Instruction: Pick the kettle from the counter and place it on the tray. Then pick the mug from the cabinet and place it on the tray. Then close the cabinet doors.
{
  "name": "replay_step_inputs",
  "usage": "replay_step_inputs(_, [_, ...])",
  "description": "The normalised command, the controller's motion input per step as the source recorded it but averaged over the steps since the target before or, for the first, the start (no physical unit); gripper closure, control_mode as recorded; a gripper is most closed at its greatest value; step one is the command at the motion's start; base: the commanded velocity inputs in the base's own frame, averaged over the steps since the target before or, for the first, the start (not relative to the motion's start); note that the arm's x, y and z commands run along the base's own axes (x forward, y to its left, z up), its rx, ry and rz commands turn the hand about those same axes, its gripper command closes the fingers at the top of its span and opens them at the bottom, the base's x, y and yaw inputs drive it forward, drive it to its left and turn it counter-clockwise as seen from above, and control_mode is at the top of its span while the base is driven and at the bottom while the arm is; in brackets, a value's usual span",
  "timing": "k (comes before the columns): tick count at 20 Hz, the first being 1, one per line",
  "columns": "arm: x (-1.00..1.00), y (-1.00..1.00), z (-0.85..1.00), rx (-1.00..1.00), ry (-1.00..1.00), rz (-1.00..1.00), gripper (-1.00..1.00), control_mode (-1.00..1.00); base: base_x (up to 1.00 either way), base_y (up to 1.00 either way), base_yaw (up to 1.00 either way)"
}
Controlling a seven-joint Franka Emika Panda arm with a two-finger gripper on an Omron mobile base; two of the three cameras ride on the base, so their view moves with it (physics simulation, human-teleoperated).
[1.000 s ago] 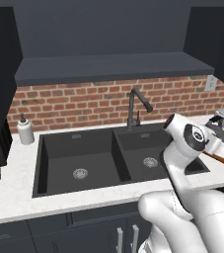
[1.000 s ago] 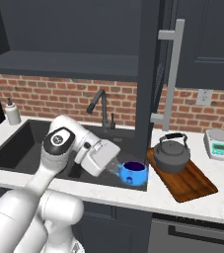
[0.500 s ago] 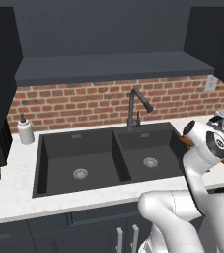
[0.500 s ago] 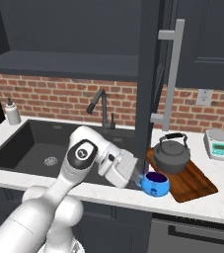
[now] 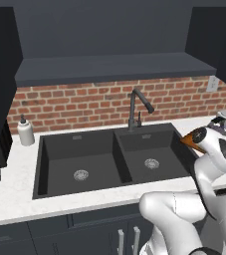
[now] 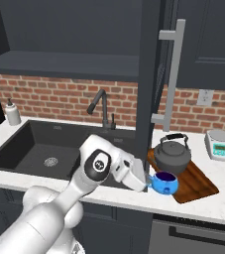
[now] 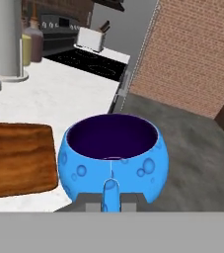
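Note:
My gripper [image 6: 147, 182] is shut on the handle of the blue mug [image 6: 164, 183], held upright at the near left corner of the tray [image 6: 201, 184]. In the hand view the mug [image 7: 113, 157] sits right in front of my gripper [image 7: 110, 201], its handle between the fingers, with the tray [image 7: 15, 157] to its left. I cannot tell whether the mug touches anything below. The dark kettle [image 6: 172, 155] stands on the tray just behind the mug. The cabinet [image 6: 59, 63] is open, and one of the cabinet doors [image 6: 148, 74] stands edge-on above the counter [image 6: 218, 211].
A black double sink [image 6: 54, 151] with a faucet [image 6: 102, 108] lies left of the tray. A white and teal scale [image 6: 220, 145] stands behind the tray on the right. A white pump bottle [image 6: 12, 113] is at the far left. The door's grey handle [image 6: 172, 74] hangs over the kettle.
The arm has swung to the right with the mug in its grip, from the sink's front edge to the tray's near left corner. The kettle and tray have stayed put.

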Motion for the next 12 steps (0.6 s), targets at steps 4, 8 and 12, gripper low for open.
replay_step_inputs(4, [0.47,0.0,-0.33,0.01,0.04,0.12,1.0,-1.0,0.0,0.0,0.0])
replay_step_inputs(8, [0.38,-0.06,-0.25,0.0,0.0,0.05,1.0,-1.0,0.0,0.0,0.0])
replay_step_inputs(12, [0.31,-0.16,-0.14,0.0,0.0,0.0,1.0,-1.0,0.0,0.0,0.0])
